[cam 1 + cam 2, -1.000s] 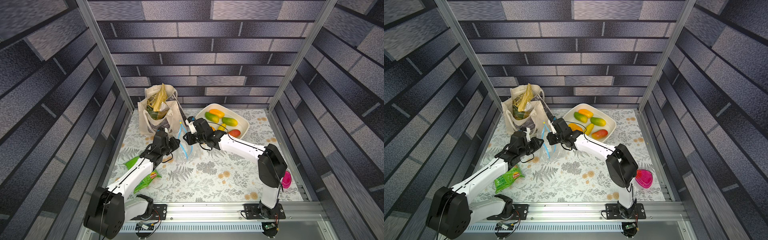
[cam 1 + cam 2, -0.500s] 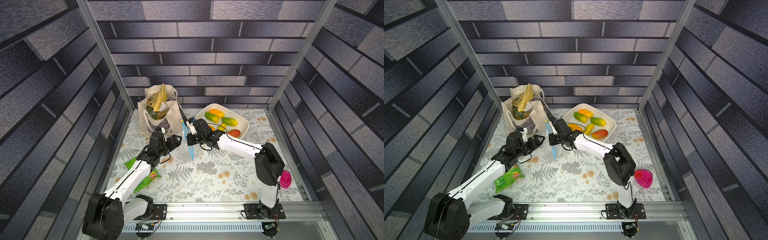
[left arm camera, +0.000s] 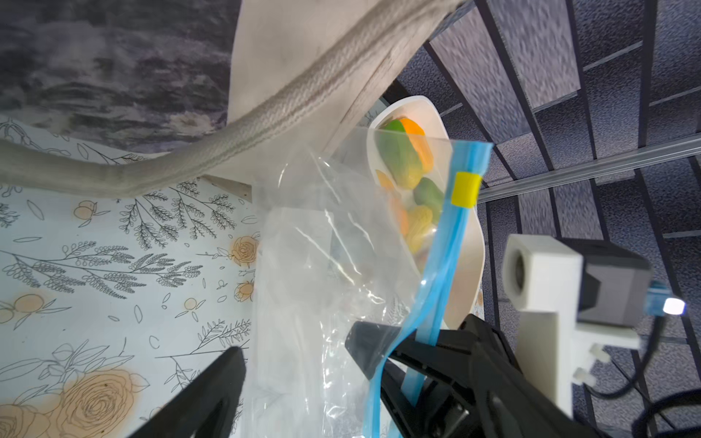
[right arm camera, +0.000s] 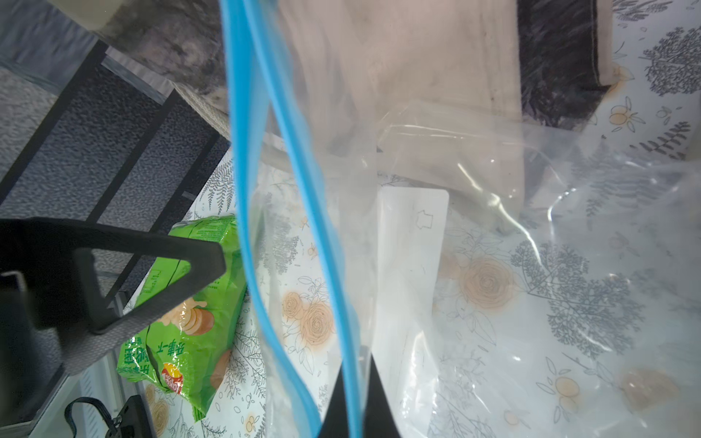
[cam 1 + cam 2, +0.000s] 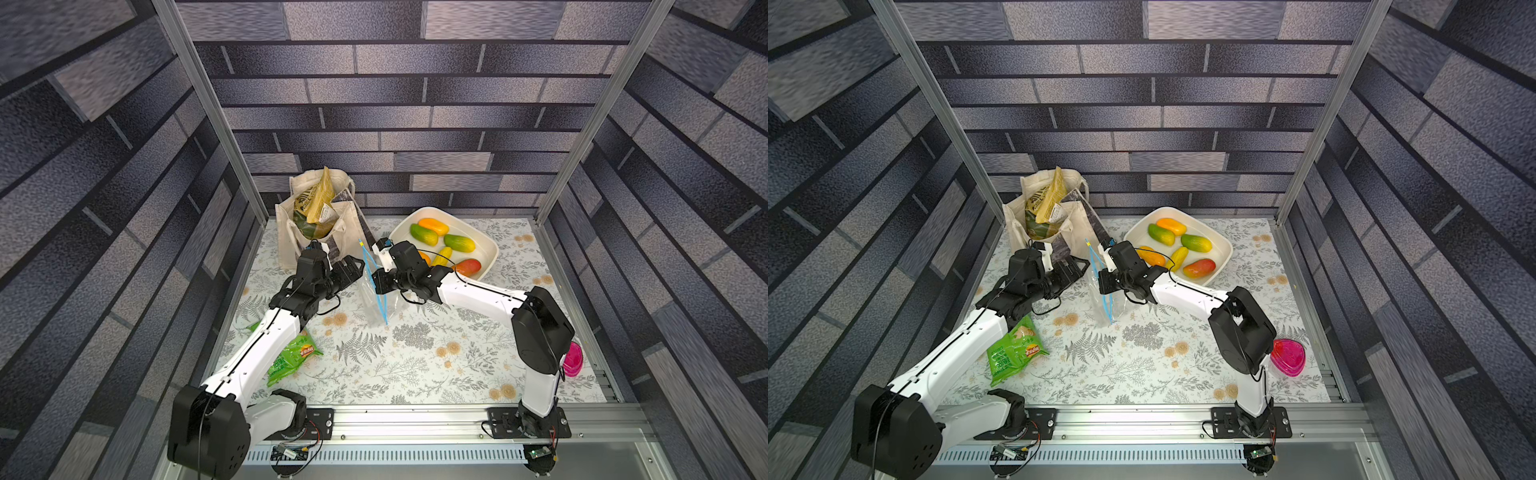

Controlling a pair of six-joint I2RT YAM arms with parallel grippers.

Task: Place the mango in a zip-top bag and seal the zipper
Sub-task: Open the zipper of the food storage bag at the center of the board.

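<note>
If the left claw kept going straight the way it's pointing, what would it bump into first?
Most likely the clear zip-top bag, hanging right ahead of the open left claw, though the gap is hard to judge.

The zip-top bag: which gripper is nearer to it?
Right. The right gripper is shut on the zipper of the zip-top bag; the left gripper is open just beside the bag, holding nothing.

Canvas tote (image 5: 286, 237) close beside zip-top bag (image 5: 371, 297)

Clear zip-top bag (image 5: 374, 303) upright, blue zipper (image 3: 448, 242) parted; mangoes (image 5: 459, 243) in white bowl (image 5: 490, 249).
</note>
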